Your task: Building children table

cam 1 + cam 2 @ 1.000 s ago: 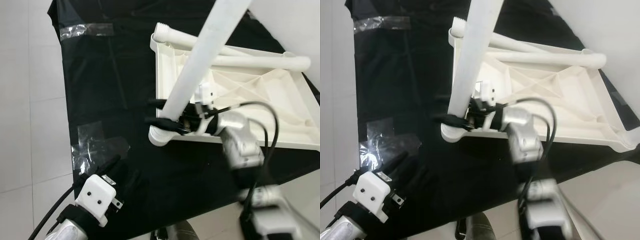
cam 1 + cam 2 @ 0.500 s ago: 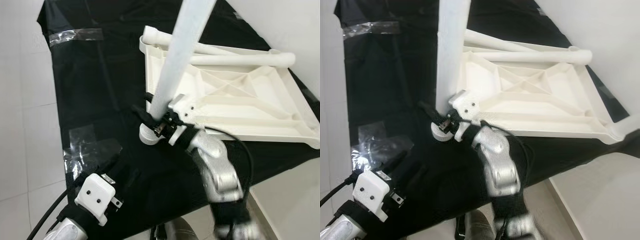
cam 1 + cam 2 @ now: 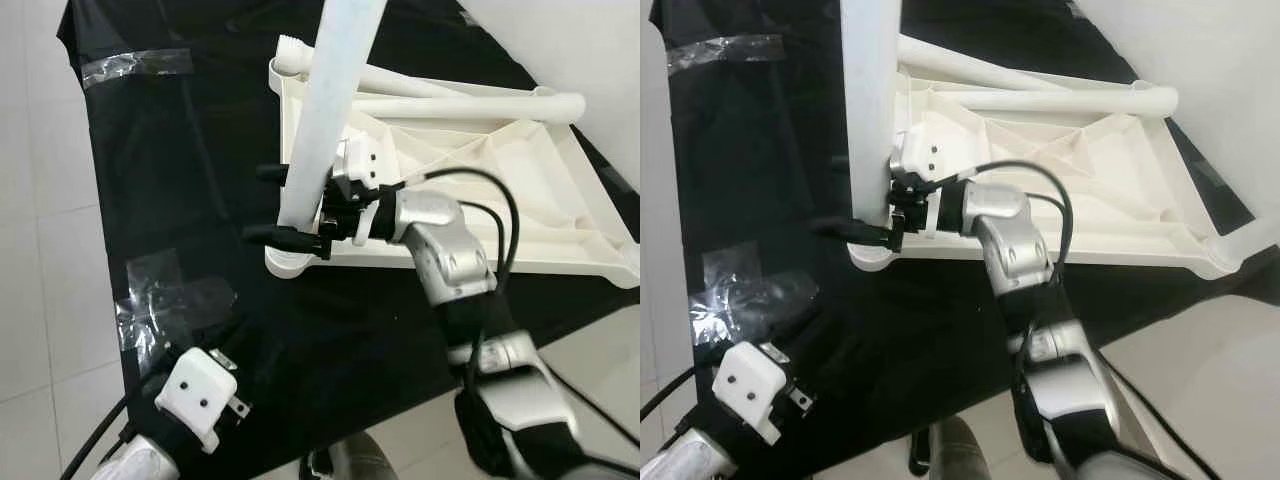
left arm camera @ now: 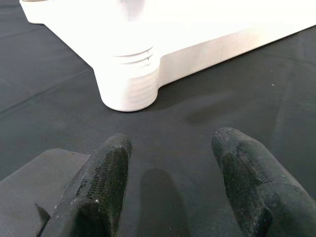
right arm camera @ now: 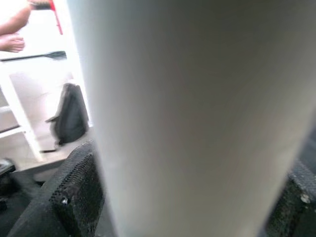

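A white tabletop (image 3: 520,180) lies upside down on a black cloth. A white table leg (image 3: 330,90) stands nearly upright at its near-left corner socket (image 3: 288,262). My right gripper (image 3: 252,202) is shut on the table leg just above the socket, one black finger on each side. In the right wrist view the leg (image 5: 197,98) sits between the fingers (image 5: 79,192). Two more legs (image 3: 470,105) lie across the far side of the tabletop. My left gripper (image 4: 170,148) hovers open over the cloth, a short way from the socket (image 4: 129,84).
The black cloth (image 3: 180,150) is fixed down with clear tape (image 3: 135,65) and a crumpled patch (image 3: 165,300). White tile floor (image 3: 40,250) lies to the left and a white wall (image 3: 580,40) at the back right. A black cable (image 3: 500,210) loops off my right arm.
The leg in my right gripper has swung from leaning right to nearly upright at the corner socket, and the right wrist has turned. The left arm has stayed where it was. The camera has shifted.
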`<state>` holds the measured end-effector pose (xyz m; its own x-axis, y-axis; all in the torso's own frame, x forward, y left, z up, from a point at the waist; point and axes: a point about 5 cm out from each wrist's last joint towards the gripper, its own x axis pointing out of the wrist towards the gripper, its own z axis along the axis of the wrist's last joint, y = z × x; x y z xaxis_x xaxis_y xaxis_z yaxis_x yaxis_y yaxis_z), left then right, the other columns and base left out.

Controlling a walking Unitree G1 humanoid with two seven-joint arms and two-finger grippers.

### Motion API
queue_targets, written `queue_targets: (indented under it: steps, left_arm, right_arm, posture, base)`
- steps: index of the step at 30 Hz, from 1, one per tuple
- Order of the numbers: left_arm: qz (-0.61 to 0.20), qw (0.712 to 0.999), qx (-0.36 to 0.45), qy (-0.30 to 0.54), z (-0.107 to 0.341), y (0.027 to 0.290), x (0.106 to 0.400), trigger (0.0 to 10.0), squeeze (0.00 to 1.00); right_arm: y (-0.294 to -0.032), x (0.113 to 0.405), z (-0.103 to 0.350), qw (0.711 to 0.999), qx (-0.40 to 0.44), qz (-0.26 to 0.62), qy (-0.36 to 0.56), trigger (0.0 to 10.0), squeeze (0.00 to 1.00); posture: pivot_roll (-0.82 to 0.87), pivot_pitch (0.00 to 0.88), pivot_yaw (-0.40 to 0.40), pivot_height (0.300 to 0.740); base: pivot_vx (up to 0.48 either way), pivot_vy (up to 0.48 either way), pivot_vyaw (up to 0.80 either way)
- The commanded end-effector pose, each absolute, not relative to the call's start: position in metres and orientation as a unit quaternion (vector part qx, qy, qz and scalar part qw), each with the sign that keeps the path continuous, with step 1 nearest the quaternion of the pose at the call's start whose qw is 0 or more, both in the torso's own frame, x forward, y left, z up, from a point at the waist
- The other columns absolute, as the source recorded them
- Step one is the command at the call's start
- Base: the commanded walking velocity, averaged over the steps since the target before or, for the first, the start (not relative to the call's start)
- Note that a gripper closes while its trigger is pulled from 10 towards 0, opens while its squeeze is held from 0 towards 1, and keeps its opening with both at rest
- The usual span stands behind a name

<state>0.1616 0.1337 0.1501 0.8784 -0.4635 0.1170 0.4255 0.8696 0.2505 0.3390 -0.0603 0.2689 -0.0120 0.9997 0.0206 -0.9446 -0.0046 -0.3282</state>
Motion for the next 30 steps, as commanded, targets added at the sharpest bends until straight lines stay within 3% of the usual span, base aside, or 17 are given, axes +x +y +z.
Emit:
queue_targets:
  steps: [1, 8, 9, 10, 11, 12, 13, 18, 20, 23, 29, 30]
  left_arm:
    - [-0.232, 0.964, 0.106, -0.070, 0.144, 0.133, 0.159, 10.0, 0.00]
    - [-0.234, 0.964, 0.105, -0.067, 0.145, 0.133, 0.156, 10.0, 0.00]
    - [-0.235, 0.964, 0.105, -0.067, 0.146, 0.132, 0.154, 10.0, 0.00]
    - [-0.235, 0.964, 0.105, -0.067, 0.146, 0.132, 0.154, 10.0, 0.00]
    - [-0.235, 0.964, 0.104, -0.067, 0.146, 0.132, 0.153, 10.0, 0.00]
    - [-0.235, 0.964, 0.104, -0.067, 0.146, 0.132, 0.153, 10.0, 0.00]
    - [-0.235, 0.964, 0.105, -0.068, 0.146, 0.131, 0.152, 10.0, 0.00]
    - [-0.229, 0.964, 0.111, -0.076, 0.148, 0.131, 0.150, 10.0, 0.00]
    - [-0.212, 0.965, 0.125, -0.091, 0.151, 0.132, 0.150, 10.0, 0.00]
    - [-0.203, 0.966, 0.130, -0.097, 0.152, 0.133, 0.150, 10.0, 0.00]
    - [-0.146, 0.972, 0.147, -0.115, 0.161, 0.139, 0.149, 10.0, 0.00]
    - [-0.146, 0.972, 0.147, -0.115, 0.161, 0.139, 0.149, 10.0, 0.00]
  right_arm:
    - [-0.057, 0.338, 0.268, 0.662, -0.113, 0.731, -0.119, 10.0, 0.00]
    - [-0.048, 0.346, 0.270, 0.615, -0.134, 0.772, -0.089, 10.0, 0.00]
    - [-0.045, 0.347, 0.270, 0.601, -0.130, 0.785, -0.077, 9.1, 0.00]
    - [-0.045, 0.347, 0.270, 0.601, -0.130, 0.785, -0.077, 9.1, 0.00]
    - [-0.044, 0.348, 0.269, 0.598, -0.131, 0.788, -0.073, 4.2, 0.00]
    - [-0.044, 0.349, 0.268, 0.595, -0.132, 0.790, -0.067, 2.9, 0.00]
    - [-0.045, 0.350, 0.267, 0.594, -0.133, 0.791, -0.061, 0.0, 0.00]
    - [-0.047, 0.353, 0.259, 0.598, -0.131, 0.789, -0.049, 0.0, 0.00]
    - [-0.049, 0.356, 0.247, 0.622, -0.140, 0.770, -0.038, 0.0, 0.00]
    - [-0.050, 0.357, 0.240, 0.632, -0.145, 0.760, -0.031, 0.0, 0.00]
    - [-0.073, 0.357, 0.189, 0.729, -0.129, 0.672, 0.005, 0.0, 0.00]
    - [-0.073, 0.357, 0.189, 0.729, -0.129, 0.672, 0.005, 0.0, 0.00]
  posture:
    - [0.28, 0.282, -0.182, 0.740]
    - [0.31, 0.299, -0.176, 0.740]
    - [0.31, 0.304, -0.175, 0.740]
    - [0.31, 0.304, -0.175, 0.740]
    - [0.31, 0.308, -0.175, 0.740]
    - [0.32, 0.309, -0.175, 0.740]
    - [0.32, 0.312, -0.176, 0.740]
    - [0.32, 0.319, -0.176, 0.740]
    - [0.32, 0.320, -0.176, 0.740]
    - [0.32, 0.321, -0.176, 0.740]
    - [0.31, 0.317, -0.178, 0.740]
    - [0.31, 0.317, -0.178, 0.740]
  base:
    - [0.000, 0.000, 0.00]
    - [0.000, 0.000, 0.00]
    - [0.000, 0.000, 0.00]
    - [0.000, 0.000, 0.00]
    - [0.000, 0.000, 0.00]
    - [0.000, 0.000, 0.00]
    - [0.000, 0.000, 0.00]
    - [0.000, 0.000, 0.00]
    - [0.000, 0.000, 0.00]
    - [0.000, 0.000, 0.00]
    - [0.000, 0.000, 0.00]
    - [0.000, 0.000, 0.00]
